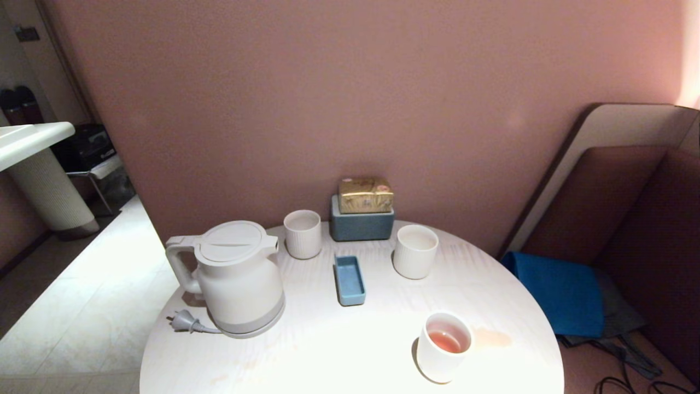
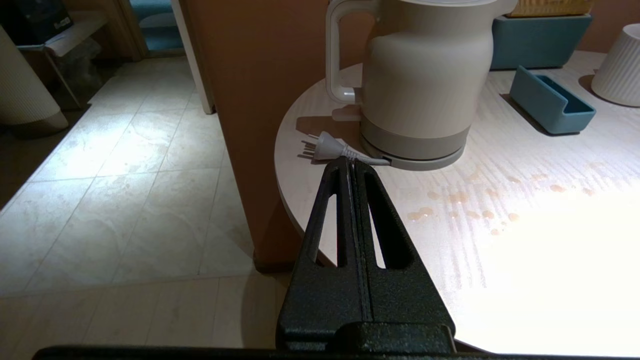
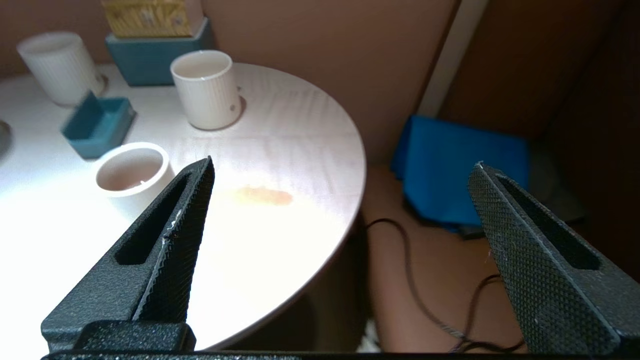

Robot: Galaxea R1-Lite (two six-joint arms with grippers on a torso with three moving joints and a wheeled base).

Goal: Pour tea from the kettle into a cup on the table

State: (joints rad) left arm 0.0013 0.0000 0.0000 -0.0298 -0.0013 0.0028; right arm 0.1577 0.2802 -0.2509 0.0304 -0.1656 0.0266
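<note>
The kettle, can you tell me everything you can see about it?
The kettle is big and cream-white, smooth like plastic, with a flat round lid, a loop handle and a grey band at the bottom. It stands upright on its round grey base near the table's left edge. The base's cord ends in a grey plug lying unplugged on the tabletop. Nothing grips it.

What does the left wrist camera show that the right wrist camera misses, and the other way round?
Only the left wrist view: the cream-white electric kettle on its grey base, its grey plug, small tea droplets, and the shut left fingers.

Only the right wrist view: the cup holding reddish tea, a tea puddle, blue cloth, and the open right fingers.

Both: the pale round table and small blue tray.
</note>
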